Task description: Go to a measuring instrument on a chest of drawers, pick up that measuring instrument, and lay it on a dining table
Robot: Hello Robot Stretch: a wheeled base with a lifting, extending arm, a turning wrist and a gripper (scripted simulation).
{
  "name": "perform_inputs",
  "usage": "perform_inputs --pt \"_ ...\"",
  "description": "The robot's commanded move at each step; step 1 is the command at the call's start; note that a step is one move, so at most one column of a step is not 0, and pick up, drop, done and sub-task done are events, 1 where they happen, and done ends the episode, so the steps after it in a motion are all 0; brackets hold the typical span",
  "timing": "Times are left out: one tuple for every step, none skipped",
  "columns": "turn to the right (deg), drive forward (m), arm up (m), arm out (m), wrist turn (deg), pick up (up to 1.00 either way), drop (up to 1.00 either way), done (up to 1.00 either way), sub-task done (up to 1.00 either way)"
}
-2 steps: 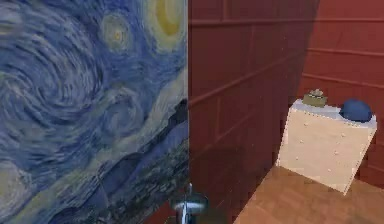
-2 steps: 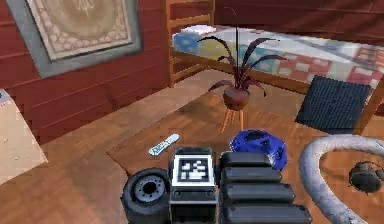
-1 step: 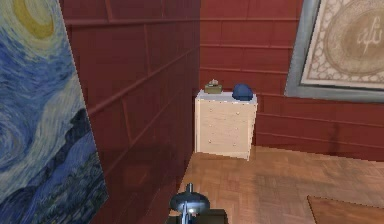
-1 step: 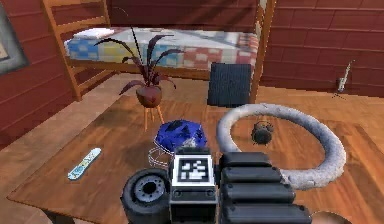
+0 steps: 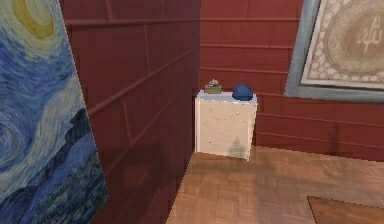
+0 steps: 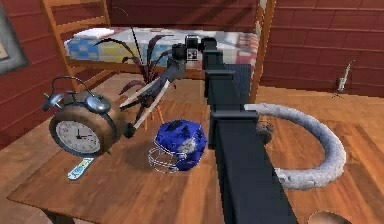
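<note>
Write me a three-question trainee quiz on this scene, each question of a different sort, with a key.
1. True or false: the alarm clock stands on the pale chest of drawers.
2. What lies on the wooden top between the clock and the arm? A. a blue helmet B. a red book C. a green bottle
3. Fill in: the chest stands against a ___ wall.

Key: 1 false, it is held in the gripper; 2 A; 3 red.
</note>
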Motion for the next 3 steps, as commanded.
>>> perform_inputs --pt "0.0 0.0 0.0 0.0 45.0 0.0 0.0 0.0 0.0" --pt "0.0 0.0 0.0 0.0 45.0 0.0 0.0 0.0 0.0" --pt "0.0 0.0 0.0 0.0 45.0 0.0 0.0 0.0 0.0"
